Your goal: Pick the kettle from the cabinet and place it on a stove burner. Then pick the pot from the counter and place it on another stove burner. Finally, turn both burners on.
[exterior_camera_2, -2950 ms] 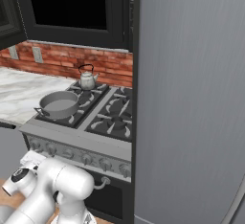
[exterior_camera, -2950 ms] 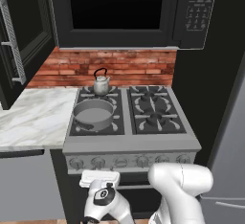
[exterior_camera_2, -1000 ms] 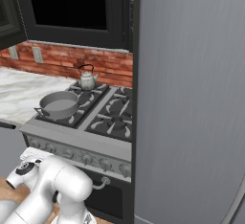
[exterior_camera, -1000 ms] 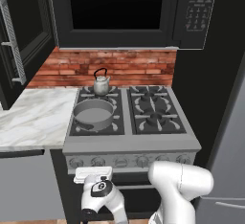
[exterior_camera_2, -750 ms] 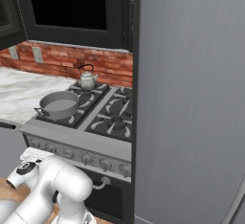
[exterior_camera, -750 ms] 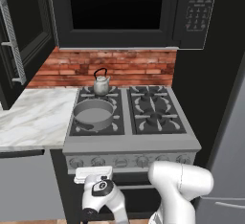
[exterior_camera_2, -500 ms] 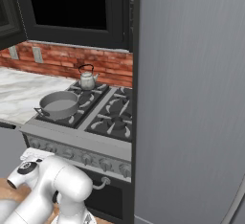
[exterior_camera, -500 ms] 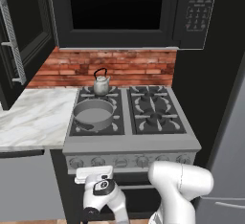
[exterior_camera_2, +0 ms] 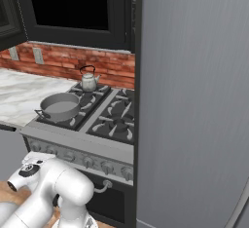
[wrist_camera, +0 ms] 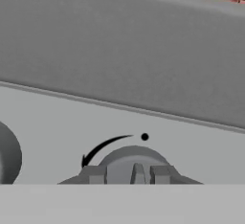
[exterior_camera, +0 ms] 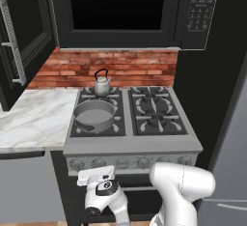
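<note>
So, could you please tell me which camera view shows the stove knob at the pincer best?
The hand view: the knob sits close up between the pincer fingertips, with its curved arrow marking above. In the left base view the hand covers that knob on the range's front panel; the right base view gives the knob row small, partly behind the arm.

— Where is the arm (exterior_camera: 181, 186)?
— It rises at the lower right of the left base view, bends at a bulky white elbow and reaches left and down; the forearm ends in a dark-jointed wrist (exterior_camera: 105, 188) low in front of the base.

— And from the other side?
— In the right base view the arm (exterior_camera_2: 53, 188) sits at the lower left, its wrist (exterior_camera_2: 30, 169) pointing left.

— What is the gripper (wrist_camera: 128, 174) doing?
— In the hand view its two dark fingertips (wrist_camera: 94, 174) stand a narrow way apart, either side of a knob's ridge. It isn't clamped on it.
</note>
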